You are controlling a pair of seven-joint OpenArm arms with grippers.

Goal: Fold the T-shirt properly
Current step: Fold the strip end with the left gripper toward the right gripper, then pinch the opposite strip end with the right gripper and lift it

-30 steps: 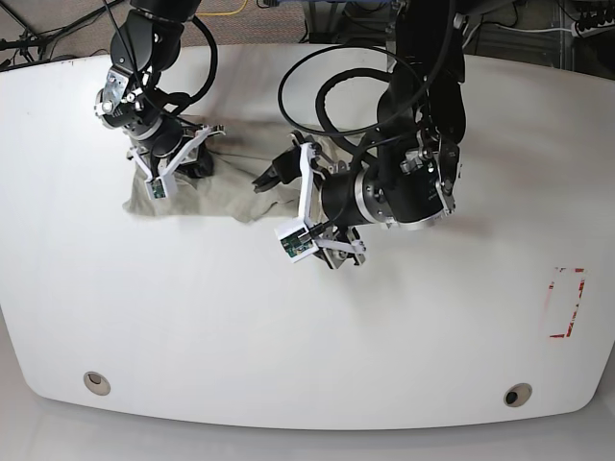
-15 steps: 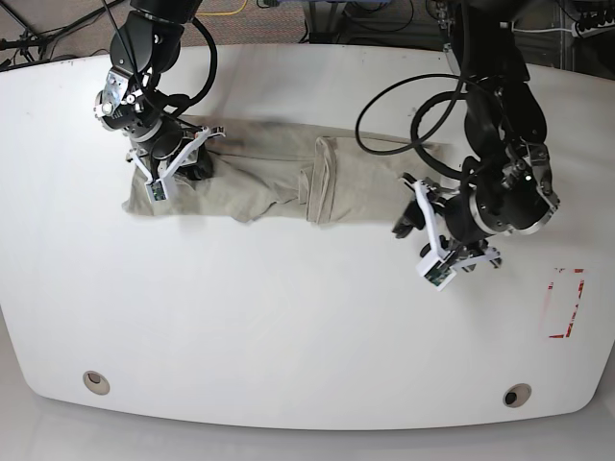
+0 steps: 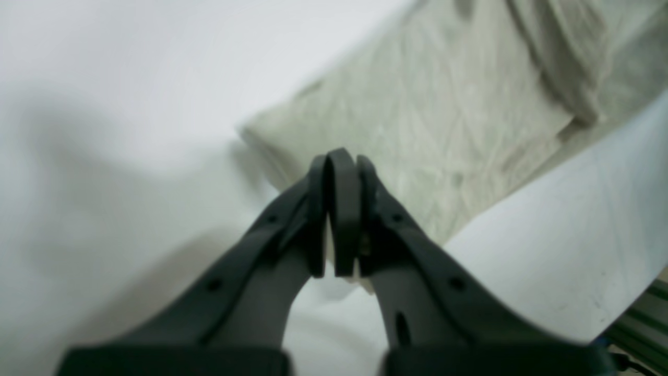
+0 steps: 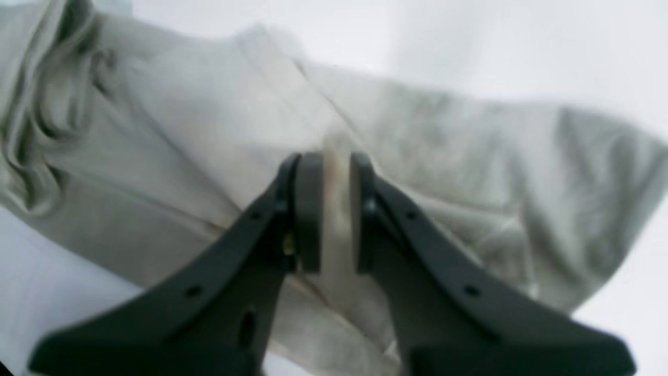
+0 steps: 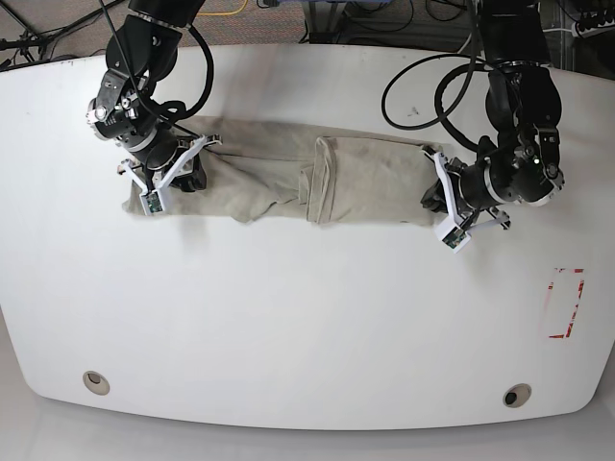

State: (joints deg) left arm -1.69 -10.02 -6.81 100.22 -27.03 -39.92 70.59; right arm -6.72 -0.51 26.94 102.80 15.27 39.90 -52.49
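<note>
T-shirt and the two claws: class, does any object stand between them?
Nothing visible does. The right claw hovers part-shut over the T-shirt. The left claw is shut beside the shirt's other end; whether it holds fabric is unclear.

A khaki T-shirt (image 5: pixel 288 173) lies stretched across the white table (image 5: pixel 288 317), a black arm at each end.

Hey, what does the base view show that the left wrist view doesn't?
Only base: both arms, the right claw over the shirt's far end, the red outline marked on the table. Only left wrist: the left claw shut, with no cloth visible between its tips. Both: the khaki-beige cotton T-shirt spread on the white table.
</note>
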